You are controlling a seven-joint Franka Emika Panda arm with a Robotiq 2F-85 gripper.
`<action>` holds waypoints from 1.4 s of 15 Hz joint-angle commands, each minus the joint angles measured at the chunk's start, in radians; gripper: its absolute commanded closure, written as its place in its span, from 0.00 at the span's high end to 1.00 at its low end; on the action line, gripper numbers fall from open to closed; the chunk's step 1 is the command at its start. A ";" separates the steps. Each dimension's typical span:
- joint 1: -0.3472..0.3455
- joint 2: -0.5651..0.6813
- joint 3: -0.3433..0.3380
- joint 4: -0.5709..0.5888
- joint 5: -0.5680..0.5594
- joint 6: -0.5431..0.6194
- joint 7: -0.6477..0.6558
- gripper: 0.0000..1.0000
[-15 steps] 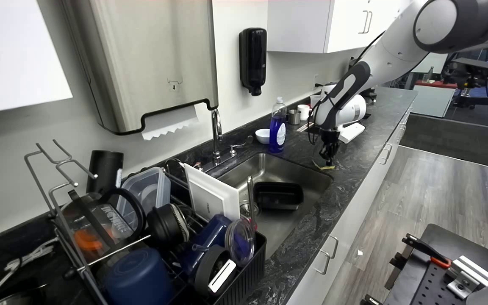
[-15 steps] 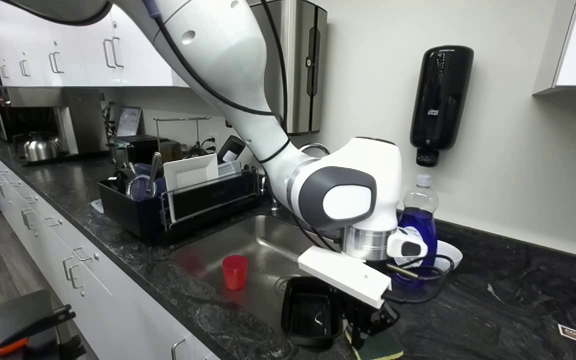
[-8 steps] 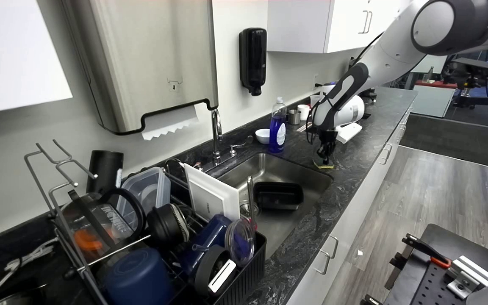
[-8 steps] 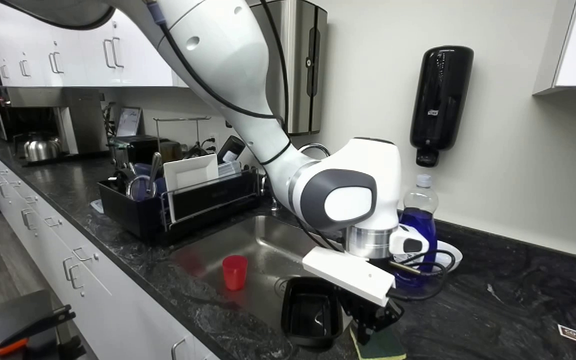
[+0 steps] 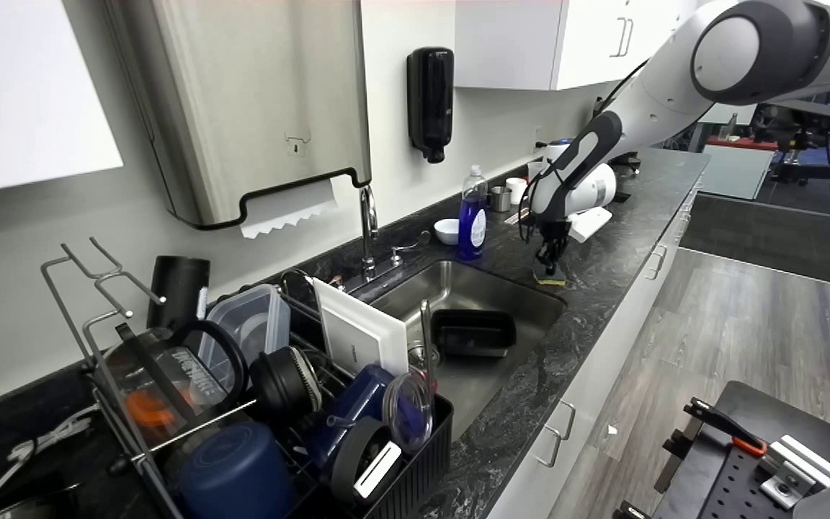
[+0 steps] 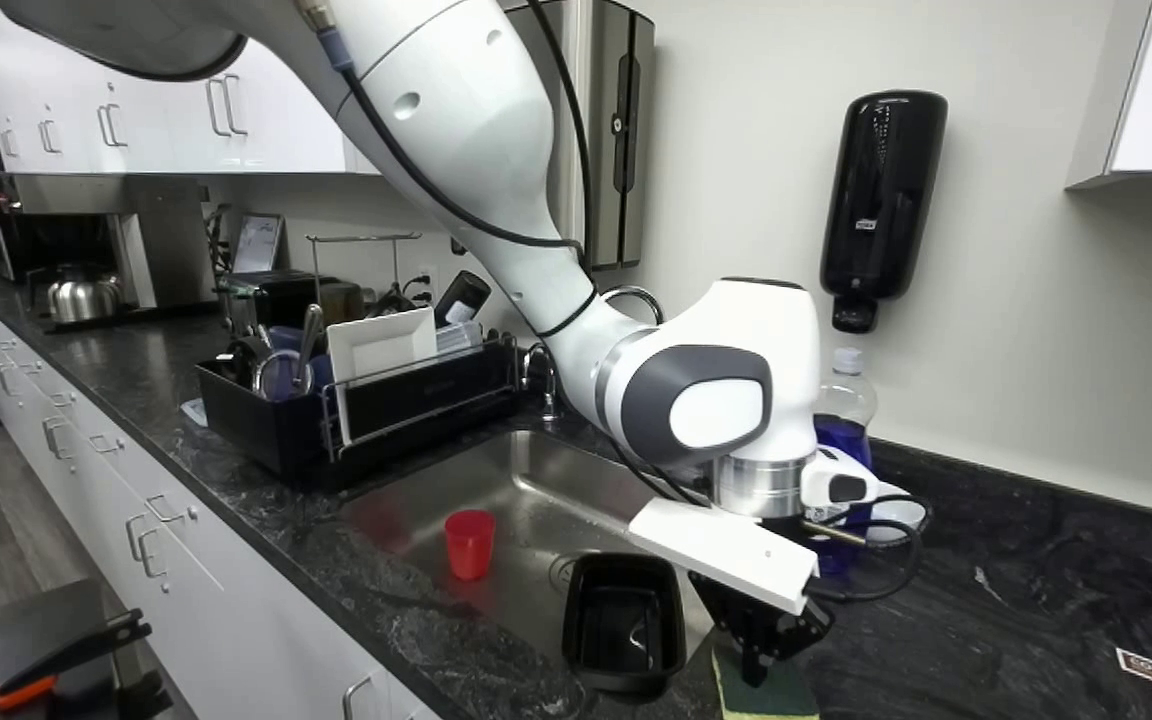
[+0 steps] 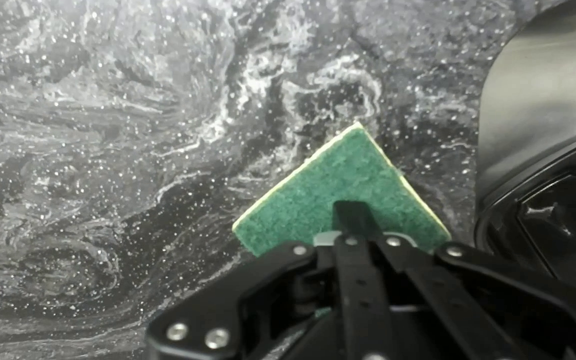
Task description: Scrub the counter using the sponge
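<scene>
Sponge (image 7: 318,195): right under the gripper (image 7: 353,215), flat on the counter (image 7: 133,150); green side up, yellow along the edges; back corner hidden from me by the tool.
Gripper: fingers drawn together, tip down at the green face; sponge sits below them, not between; can't tell whether it is pressing.
Counter: black, pale swirls and specks, spread all round below the tool.
Sink (image 7: 523,100): steel, rim just beside the sponge, close by the gripper.
Black tub (image 6: 626,610): in the sink, at the gripper's end.
Arm (image 6: 476,140): slants down from high up to the gripper.
White casing (image 6: 726,553): on the arm's end, just above the gripper.
Soap bottle (image 5: 472,223): upright, blue liquid, near the gripper, toward the wall (image 6: 736,180).
White bowl (image 5: 447,231): just beside the bottle, also wallward of the tool.
Metal cup (image 5: 500,199): wallward of the gripper, white mug (image 5: 516,190) just beside it.
Red cup (image 6: 469,545): upright in the sink, past the tub from the gripper.
Faucet (image 5: 367,223): chrome, sink's wall side, well apart from the gripper.
Dish rack (image 6: 251,425): across the sink from the tool, loaded; white square dish (image 6: 383,350) on edge in it.
Soap dispenser (image 5: 430,101): black, on the wall, above gripper height.
Towel dispenser (image 5: 271,108): steel, on the wall, higher than the tool and well away, torn paper (image 5: 289,209) hanging out.
</scene>
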 commanded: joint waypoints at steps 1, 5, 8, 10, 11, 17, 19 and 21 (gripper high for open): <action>-0.029 0.041 0.019 0.062 -0.009 0.013 -0.018 0.00; -0.039 0.084 0.016 0.132 -0.007 0.008 -0.010 0.00; -0.050 0.115 0.015 0.187 -0.004 -0.004 -0.004 0.00; -0.054 0.127 0.014 0.205 -0.007 -0.005 -0.004 0.00; -0.055 0.131 0.015 0.208 -0.008 -0.006 -0.005 0.00; -0.036 0.122 0.036 0.184 -0.012 -0.008 -0.015 0.00; -0.025 0.108 0.048 0.165 -0.015 -0.005 -0.019 0.00; -0.011 0.099 0.058 0.150 -0.023 0.001 -0.025 0.00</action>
